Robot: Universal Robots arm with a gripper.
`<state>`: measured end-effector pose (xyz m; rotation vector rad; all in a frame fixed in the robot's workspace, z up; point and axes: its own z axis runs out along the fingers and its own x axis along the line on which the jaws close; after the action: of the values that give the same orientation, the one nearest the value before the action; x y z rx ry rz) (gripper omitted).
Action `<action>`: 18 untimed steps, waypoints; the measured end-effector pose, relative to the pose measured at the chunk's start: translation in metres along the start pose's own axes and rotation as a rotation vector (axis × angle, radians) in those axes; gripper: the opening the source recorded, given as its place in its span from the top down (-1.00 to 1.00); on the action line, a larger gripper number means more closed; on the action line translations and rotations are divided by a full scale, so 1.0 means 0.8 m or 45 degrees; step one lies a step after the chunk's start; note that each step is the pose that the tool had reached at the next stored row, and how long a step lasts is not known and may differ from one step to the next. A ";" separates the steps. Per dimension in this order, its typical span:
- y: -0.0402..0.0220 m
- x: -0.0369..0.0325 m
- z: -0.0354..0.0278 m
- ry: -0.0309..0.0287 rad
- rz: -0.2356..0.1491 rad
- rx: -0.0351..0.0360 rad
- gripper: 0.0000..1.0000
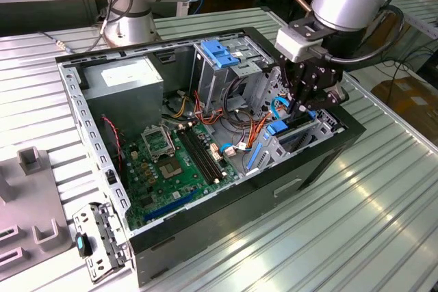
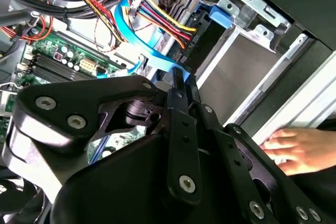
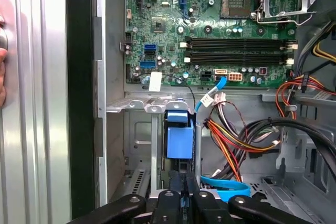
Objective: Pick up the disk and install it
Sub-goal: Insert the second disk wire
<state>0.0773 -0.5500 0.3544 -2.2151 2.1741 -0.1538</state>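
Standing on edge in the bay at the front corner of the open black computer case (image 1: 226, 210), the disk (image 1: 287, 128) shows as a dark slab with glossy blue plastic rails, its blue end tab plain in the first wrist view (image 3: 179, 139). The black gripper (image 1: 306, 106) has its thin fingers (image 3: 185, 190) pinched together on that edge. Ribbed metal table (image 1: 356, 237), green motherboard (image 3: 220, 30), and a person's hand (image 2: 299, 148) resting beside the case.

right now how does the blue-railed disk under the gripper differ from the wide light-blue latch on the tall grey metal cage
The blue-railed disk stands on edge in the low bay at the case's front wall, with the black gripper right over it; the wide light-blue latch sits high on the tall grey metal cage, untouched. The disk's blue is deeper and framed by dark metal; the latch is paler and broader. Both are blue plastic.
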 end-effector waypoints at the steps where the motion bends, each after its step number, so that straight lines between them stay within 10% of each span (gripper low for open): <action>1: 0.0004 0.0003 0.0000 -0.0116 0.001 0.0045 0.69; 2: 0.0007 0.0008 0.0002 -0.0225 0.002 0.0085 0.69; 3: 0.0036 0.0109 0.0039 -0.0749 0.007 0.0267 0.69; 5: 0.0047 0.0143 0.0051 -0.1105 0.011 0.0342 0.69; 11: 0.0088 0.0178 0.0064 -0.1211 0.012 0.0586 0.69; 18: 0.0099 0.0177 0.0107 -0.1241 0.013 0.0606 0.69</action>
<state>0.0704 -0.5647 0.3458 -2.1391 2.1083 -0.0941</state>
